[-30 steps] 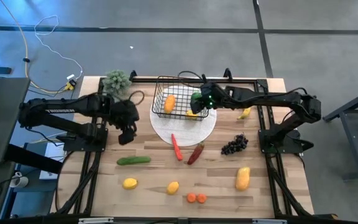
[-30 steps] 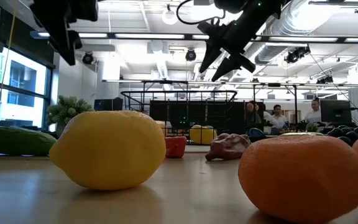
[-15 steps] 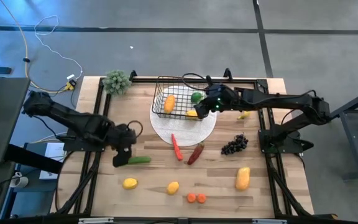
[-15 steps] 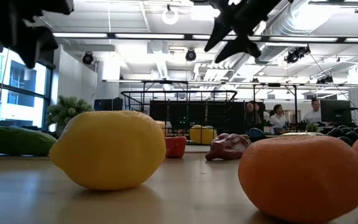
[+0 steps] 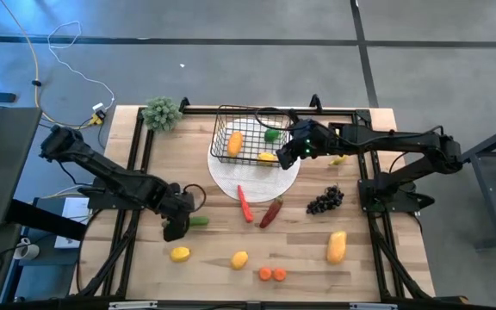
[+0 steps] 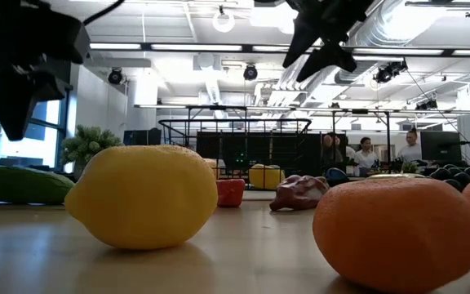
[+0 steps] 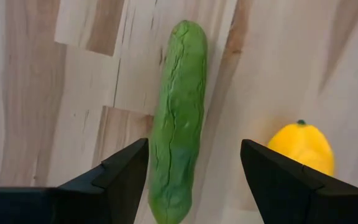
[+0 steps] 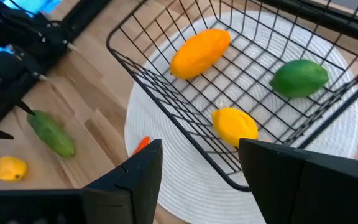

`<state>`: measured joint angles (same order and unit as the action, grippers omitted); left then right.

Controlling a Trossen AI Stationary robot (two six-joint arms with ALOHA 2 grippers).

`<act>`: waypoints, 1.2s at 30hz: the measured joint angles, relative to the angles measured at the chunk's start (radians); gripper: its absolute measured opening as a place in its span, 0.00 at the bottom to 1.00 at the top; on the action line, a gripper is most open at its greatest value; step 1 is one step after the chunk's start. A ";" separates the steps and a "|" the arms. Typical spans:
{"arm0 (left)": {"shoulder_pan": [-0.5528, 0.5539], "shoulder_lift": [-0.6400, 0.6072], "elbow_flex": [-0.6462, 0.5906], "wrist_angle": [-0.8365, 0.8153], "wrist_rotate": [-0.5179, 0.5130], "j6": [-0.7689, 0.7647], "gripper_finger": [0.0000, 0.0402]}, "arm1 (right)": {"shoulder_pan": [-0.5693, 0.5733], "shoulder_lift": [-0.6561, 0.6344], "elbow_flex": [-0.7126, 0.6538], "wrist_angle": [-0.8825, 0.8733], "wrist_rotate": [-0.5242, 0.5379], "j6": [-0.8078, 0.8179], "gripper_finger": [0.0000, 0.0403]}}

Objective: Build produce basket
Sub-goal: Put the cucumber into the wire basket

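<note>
The left gripper (image 7: 191,171) has its jaws wide apart, one on each side of the green cucumber (image 7: 179,124), not touching it. The cucumber lies flat on the wooden table (image 5: 205,267), near a yellow lemon (image 7: 300,146). The right gripper (image 8: 201,163) is also wide apart and holds nothing, hanging over the black wire basket (image 8: 166,74). The basket sits on a round white placemat (image 5: 252,176). Inside are an orange mango (image 8: 201,51), a green fruit (image 8: 299,78) and a yellow lemon (image 8: 235,124).

Light wooden plank table (image 5: 205,258) holding a round white placemat (image 5: 231,182), green cucumber (image 5: 198,221), yellow lemons (image 5: 180,254), dark grapes (image 5: 325,201).
</note>
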<state>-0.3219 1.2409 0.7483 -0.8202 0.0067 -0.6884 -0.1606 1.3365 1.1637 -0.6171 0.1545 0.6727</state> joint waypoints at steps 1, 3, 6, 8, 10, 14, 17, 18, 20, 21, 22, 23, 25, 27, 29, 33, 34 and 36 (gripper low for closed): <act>0.000 0.020 0.000 0.012 0.000 0.000 0.61 | 0.000 0.000 0.000 -0.008 0.000 0.000 0.48; 0.000 0.051 0.000 0.023 0.000 0.000 0.61 | 0.000 0.000 0.000 -0.021 0.000 0.000 0.48; 0.000 0.110 0.000 0.045 0.000 -0.005 0.61 | 0.000 0.000 0.000 -0.037 0.000 0.000 0.48; 0.001 0.142 0.001 0.051 -0.001 -0.011 0.61 | 0.000 0.000 0.000 -0.038 0.000 0.000 0.48; 0.001 0.182 0.001 0.058 0.000 -0.027 0.61 | 0.000 0.000 0.000 -0.048 0.000 -0.002 0.48; 0.001 0.245 0.002 0.067 -0.003 -0.059 0.60 | 0.000 0.000 0.000 -0.065 0.006 -0.004 0.48; 0.001 0.286 0.002 0.073 -0.007 -0.074 0.58 | 0.000 0.001 0.000 -0.074 0.009 -0.004 0.48; 0.001 0.295 0.001 0.066 -0.008 -0.075 0.56 | 0.000 0.001 0.000 -0.075 0.010 -0.004 0.48; 0.001 0.306 0.000 0.071 -0.007 -0.071 0.50 | 0.000 0.001 0.000 -0.080 0.010 -0.003 0.48; 0.001 0.313 0.001 0.081 -0.005 -0.070 0.47 | 0.000 0.001 0.000 -0.088 0.010 -0.003 0.48; 0.001 0.313 0.002 0.079 -0.004 -0.068 0.43 | 0.000 0.001 0.000 -0.089 0.010 -0.003 0.48; 0.001 0.312 0.002 0.081 0.000 -0.068 0.39 | 0.000 0.000 0.000 -0.088 0.010 0.000 0.48; 0.001 0.312 0.007 0.086 0.004 -0.068 0.31 | 0.000 0.001 0.000 -0.098 0.010 0.000 0.48; 0.001 0.296 0.007 0.085 0.005 -0.068 0.28 | 0.000 0.001 0.000 -0.094 0.012 0.000 0.48; 0.003 0.289 0.008 0.089 0.006 -0.068 0.28 | 0.000 0.001 0.000 -0.099 0.012 0.000 0.48; 0.020 0.258 0.022 0.077 0.018 -0.068 0.28 | 0.000 0.001 0.000 -0.097 0.012 -0.003 0.48; 0.026 0.246 0.032 0.064 0.017 -0.068 0.28 | 0.000 0.001 0.000 -0.098 0.012 -0.003 0.48; 0.043 0.229 0.056 0.067 0.012 -0.068 0.28 | 0.000 0.001 0.000 -0.101 0.012 -0.003 0.48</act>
<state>-0.2788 1.4701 0.8043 -0.7528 0.0188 -0.7563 -0.1608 1.3373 1.1641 -0.7185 0.1661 0.6701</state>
